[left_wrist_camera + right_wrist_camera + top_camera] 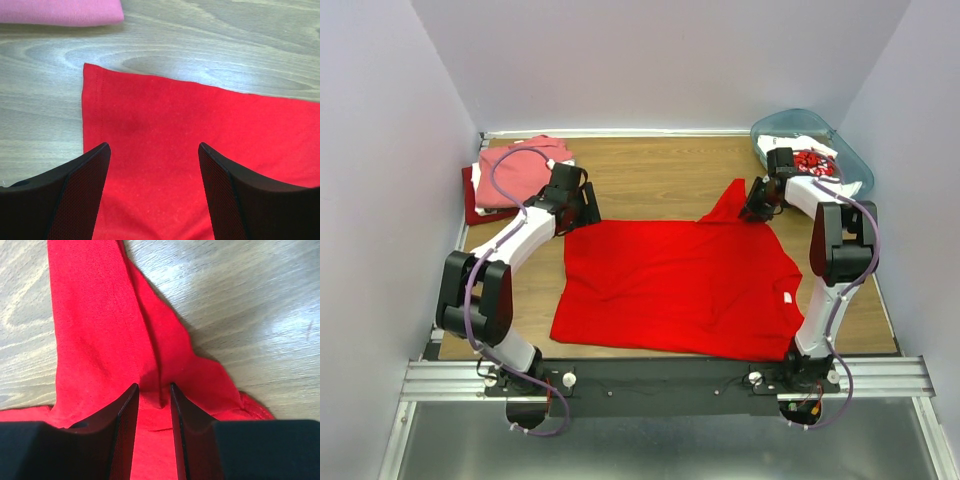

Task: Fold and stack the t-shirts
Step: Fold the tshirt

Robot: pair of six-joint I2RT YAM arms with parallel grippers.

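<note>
Wooden table (660, 170), teal bin (790, 122) far-right; left pincer (154, 146) spread, right pincer (154, 386) pinching red t-shirt (680, 280).

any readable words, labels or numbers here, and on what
Nothing is legible.
The small white neck label on the bright red cloth t-shirt: too small to read.
The red print on the white cloth t-shirt in the translucent teal plastic bin: too blurred to read.
</note>
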